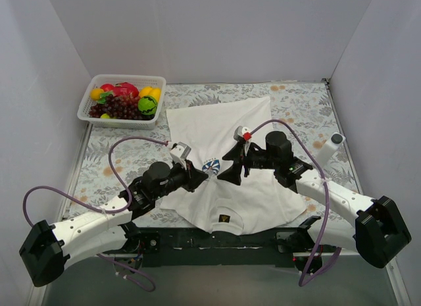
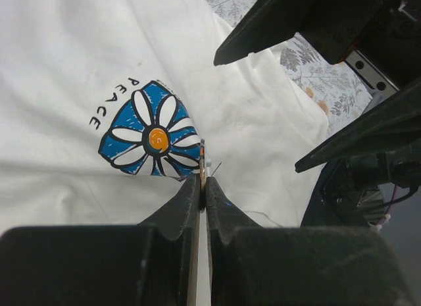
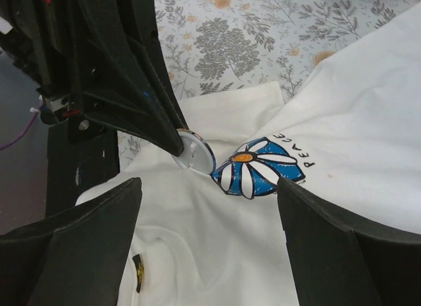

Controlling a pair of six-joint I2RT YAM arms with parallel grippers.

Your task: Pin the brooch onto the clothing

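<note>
- Here, the white T-shirt (image 1: 210,125) lies spread on the flower-patterned table (image 1: 299,102) between the two arms. Its black neck label (image 1: 223,219) is at the near edge, by the arm bases.
- The blue-and-white flower emblem (image 1: 211,166) sits mid-chest, and both grippers are close around it.
- The left gripper (image 1: 197,179) reaches in from the left, its jaws pressed together on the brooch (image 3: 195,153), a small round pale disc.
- In the left wrist view the brooch (image 2: 202,162) shows only as a thin edge pinched between the fingertips (image 2: 187,197), just beside the lower right petals of the emblem (image 2: 152,136).
- The brooch is right at the fabric next to the emblem (image 3: 260,168); whether its pin has gone through the cloth cannot be told.
- The right gripper (image 1: 231,164) hovers on the other side of the emblem with its jaws spread wide, holding nothing.
- In its own wrist view the two fingers (image 3: 79,243) frame the emblem and the brooch from either side, above the cloth.
- A white basket (image 1: 89,110) of mixed fruit stands at the far left corner, almost touching the shirt.
- A white cylinder (image 1: 329,147) stands on the table to the right of the shirt.
</note>
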